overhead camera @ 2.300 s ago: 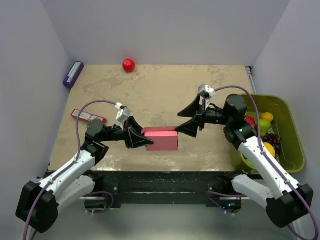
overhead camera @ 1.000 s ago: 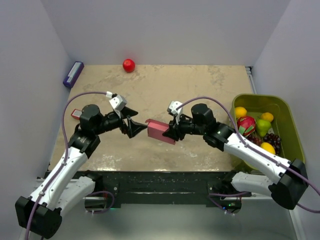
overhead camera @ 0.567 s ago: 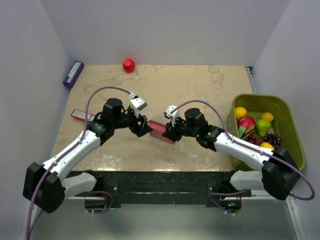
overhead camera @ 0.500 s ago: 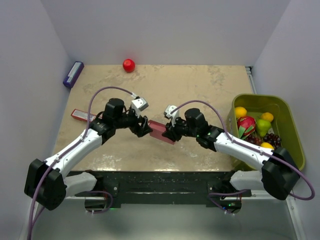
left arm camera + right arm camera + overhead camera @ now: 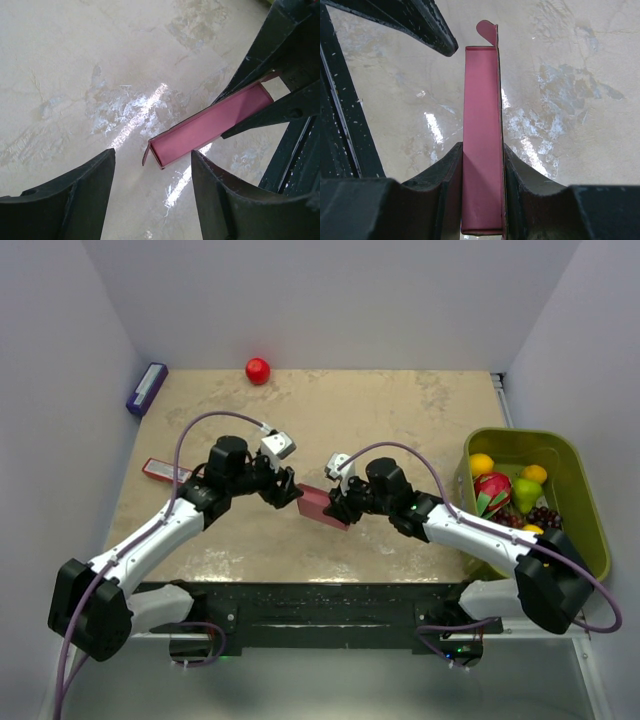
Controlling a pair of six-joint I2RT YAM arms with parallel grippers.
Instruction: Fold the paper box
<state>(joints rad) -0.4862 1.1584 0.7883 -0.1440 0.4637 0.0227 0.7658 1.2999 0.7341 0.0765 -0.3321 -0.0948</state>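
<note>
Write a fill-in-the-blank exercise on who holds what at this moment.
The right pincer is shut on the ___ paper box. The left pincer stands ___ around the box's free end, not touching it. The fruit lies in a ___ bin.
Missing words: pink; open; green.

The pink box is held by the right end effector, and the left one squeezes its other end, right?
Not squeezing. The right end effector holds the paper box, but the left wrist view shows the left end effector open, its fingers either side of the box's end without touching.
</note>
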